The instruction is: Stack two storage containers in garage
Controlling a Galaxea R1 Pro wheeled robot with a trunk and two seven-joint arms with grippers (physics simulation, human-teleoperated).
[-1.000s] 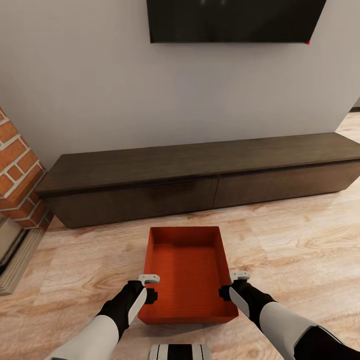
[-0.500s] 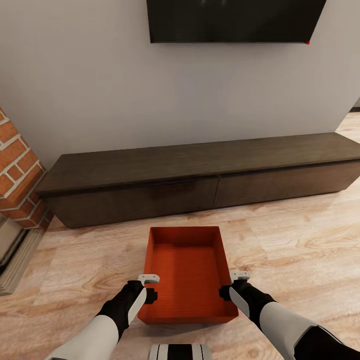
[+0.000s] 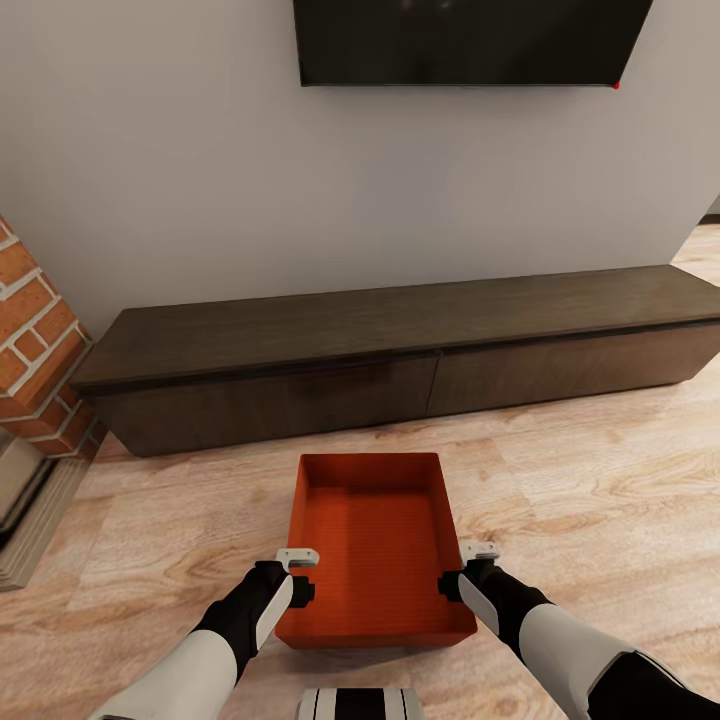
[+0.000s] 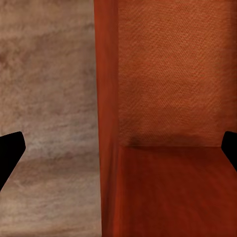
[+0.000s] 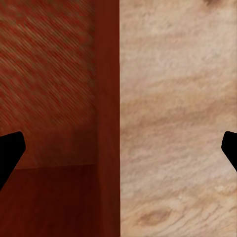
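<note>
While grippers straddle walls — container floored

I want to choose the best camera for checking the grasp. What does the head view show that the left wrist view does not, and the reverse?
Head view alone: the whole red bin, the right tool at its right wall, the left tool at its left wall, the dark cabinet, the TV and the brick column.

Left wrist view alone: a close look at the bin's left wall standing between the open fingertips.

Both: the red bin and the light wood floor.
</note>
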